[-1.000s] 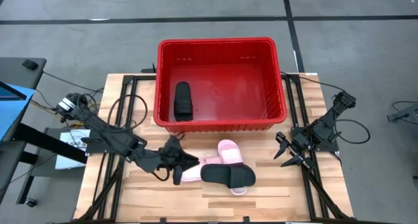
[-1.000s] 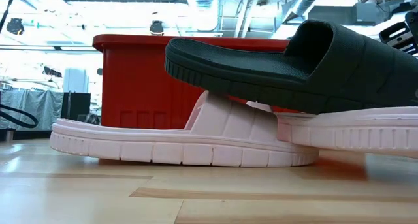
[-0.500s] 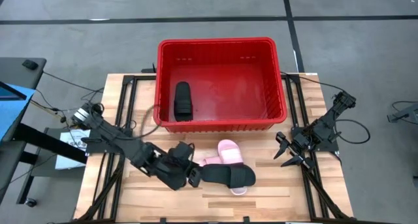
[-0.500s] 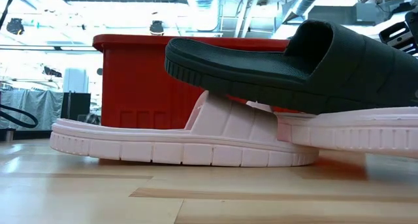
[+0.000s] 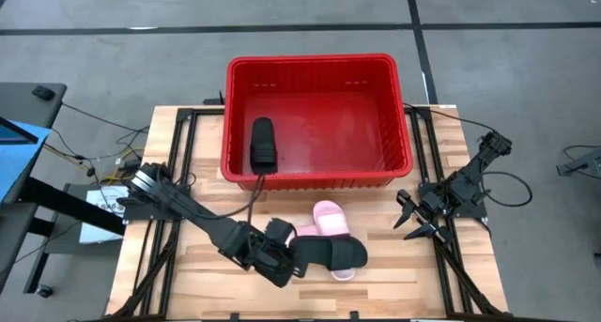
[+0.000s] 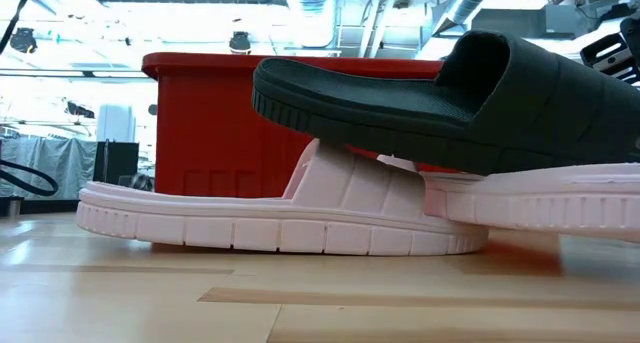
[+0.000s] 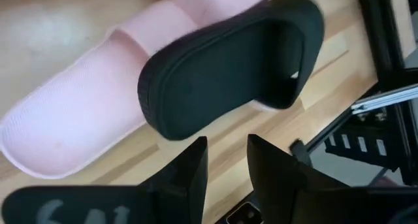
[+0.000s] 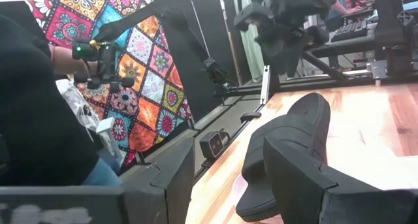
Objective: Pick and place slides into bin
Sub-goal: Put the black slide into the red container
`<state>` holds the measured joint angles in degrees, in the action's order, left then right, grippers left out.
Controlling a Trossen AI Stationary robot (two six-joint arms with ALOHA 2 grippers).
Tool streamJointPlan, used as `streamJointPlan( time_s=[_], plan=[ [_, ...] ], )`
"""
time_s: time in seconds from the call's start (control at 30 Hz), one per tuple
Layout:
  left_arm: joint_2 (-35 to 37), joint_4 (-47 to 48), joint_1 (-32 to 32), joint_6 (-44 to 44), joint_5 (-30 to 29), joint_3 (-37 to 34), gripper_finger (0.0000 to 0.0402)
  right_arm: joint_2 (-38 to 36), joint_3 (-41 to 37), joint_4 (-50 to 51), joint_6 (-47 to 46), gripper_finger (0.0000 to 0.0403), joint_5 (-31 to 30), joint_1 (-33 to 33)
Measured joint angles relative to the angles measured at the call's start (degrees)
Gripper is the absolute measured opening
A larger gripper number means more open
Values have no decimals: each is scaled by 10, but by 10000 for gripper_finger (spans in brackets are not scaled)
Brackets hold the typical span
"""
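Note:
One black slide (image 5: 329, 254) lies across two pale pink slides; in the low view its sole (image 6: 400, 103) rests on the straps of the pink ones (image 6: 280, 213) (image 6: 540, 198). One pink slide (image 5: 329, 217) shows beside it; the other (image 7: 85, 119) is mostly under my left arm. The second black slide (image 5: 263, 144) lies in the red bin (image 5: 315, 64). My left gripper (image 5: 285, 263) is open just short of the black slide's strapless end (image 7: 163, 113), touching nothing. My right gripper (image 5: 413, 221) is open and empty at the table's right side.
The bin stands at the table's far edge, its near wall (image 6: 230, 123) just behind the slides. Black frame rails (image 5: 178, 172) (image 5: 427, 162) run along both sides of the wooden table top. Bare wood (image 5: 394, 284) shows toward the near right.
My left gripper has gone toward the table's right and near edges, passing over the left pink slide to the black slide's left end. The slides have not moved.

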<state>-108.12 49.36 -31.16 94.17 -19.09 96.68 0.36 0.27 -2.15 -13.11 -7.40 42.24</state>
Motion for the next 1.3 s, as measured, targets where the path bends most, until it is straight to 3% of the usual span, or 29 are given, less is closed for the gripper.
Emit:
streamJointPlan(
  time_s=[0.77,1.13,1.3],
  plan=[
    [1,22,21,-56,0,-5,111,0,0,0,0,173,0,0],
    [0,28,23,-102,-12,-5,199,0,0,0,0,173,0,0],
    [-20,23,24,-135,-9,-5,215,0,0,0,0,173,0,0]
  ],
)
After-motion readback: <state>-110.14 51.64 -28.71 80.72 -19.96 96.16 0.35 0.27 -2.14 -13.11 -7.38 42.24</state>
